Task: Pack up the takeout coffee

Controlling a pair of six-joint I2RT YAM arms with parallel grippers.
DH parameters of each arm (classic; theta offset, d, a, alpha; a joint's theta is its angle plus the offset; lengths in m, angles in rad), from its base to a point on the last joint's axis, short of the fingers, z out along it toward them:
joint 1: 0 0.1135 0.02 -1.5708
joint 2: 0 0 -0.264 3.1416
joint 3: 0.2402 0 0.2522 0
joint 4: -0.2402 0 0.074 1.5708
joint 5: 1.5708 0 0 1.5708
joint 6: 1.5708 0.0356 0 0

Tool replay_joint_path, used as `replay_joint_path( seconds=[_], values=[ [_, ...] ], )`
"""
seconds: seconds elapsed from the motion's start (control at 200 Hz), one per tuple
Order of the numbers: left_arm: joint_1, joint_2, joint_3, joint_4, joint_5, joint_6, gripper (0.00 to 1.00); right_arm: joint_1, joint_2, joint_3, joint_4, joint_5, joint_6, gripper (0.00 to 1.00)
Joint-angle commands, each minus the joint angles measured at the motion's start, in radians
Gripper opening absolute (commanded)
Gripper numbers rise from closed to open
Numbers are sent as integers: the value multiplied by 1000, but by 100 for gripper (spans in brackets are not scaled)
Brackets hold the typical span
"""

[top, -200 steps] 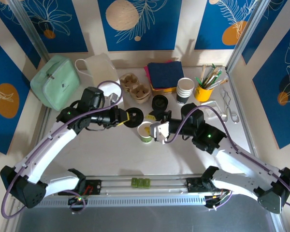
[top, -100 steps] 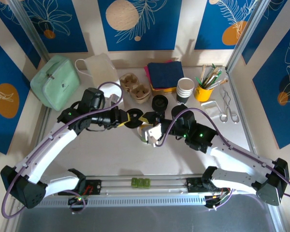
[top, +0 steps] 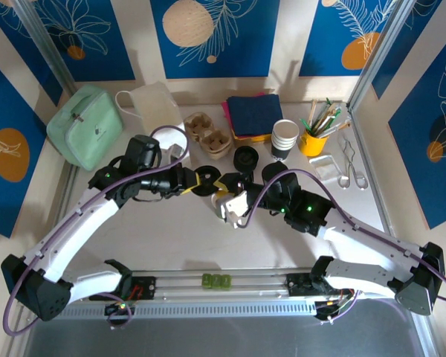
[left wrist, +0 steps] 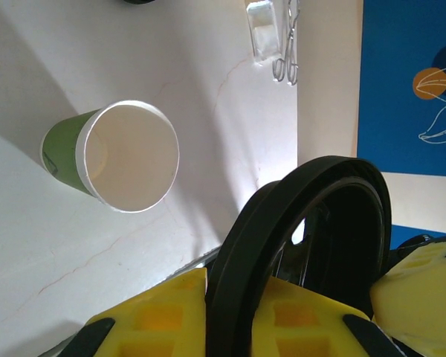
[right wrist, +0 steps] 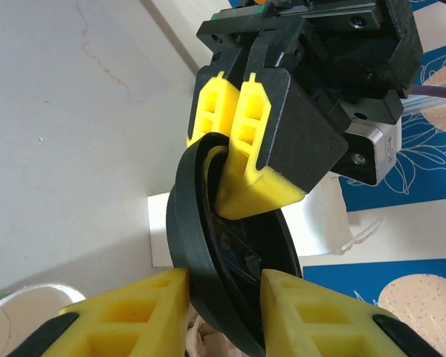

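The takeout coffee cups (top: 285, 139), a stack of white ribbed cups with a dark lower part, stand at the back right, apart from both grippers. An open green cup (left wrist: 123, 160) stands at mid table; its white rim (right wrist: 26, 312) shows below my right fingers. My left gripper (top: 202, 181) is shut on a black lid (left wrist: 320, 193), held on edge above the table. My right gripper (top: 223, 192) has come up to it. Its yellow fingers (right wrist: 126, 316) straddle the lid's lower rim (right wrist: 208, 297), open, opposite the left gripper's fingers (right wrist: 245, 126).
A brown cup carrier (top: 208, 135) and a stack of black lids (top: 246, 158) sit behind the grippers. Folded blue napkins (top: 254, 113), a yellow pot of utensils (top: 312, 140) and metal tongs (top: 351, 165) lie at the back right. A mint bag (top: 85, 126) and white bag (top: 152, 104) are at the back left.
My right gripper moved left from beside the green cup up to the lid held by my left gripper, and now straddles it. The left arm barely moved.
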Motion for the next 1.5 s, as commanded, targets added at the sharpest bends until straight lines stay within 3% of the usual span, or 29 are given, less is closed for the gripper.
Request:
replay_joint_path(
  seconds=[0.0,0.59,0.825,0.93,1.115,1.346,1.496],
  values=[
    [4,-12,-3,2,21,-5,15,8,7,35,3,33,-32,30],
    [5,-10,29,-13,45,-1,15,31,77,106,-97,155,-145,26],
    [4,-14,34,-14,48,2,17,38,95,121,-104,159,-147,12],
    [4,-26,41,-8,40,12,26,41,88,119,-110,150,-122,7],
    [8,-73,58,-30,-27,36,55,43,53,99,-130,122,-53,1],
    [22,-152,97,-106,-221,118,67,48,1,109,-207,87,121,0],
    [20,-213,83,-123,-338,172,70,45,4,213,-316,81,436,0]
  ],
)
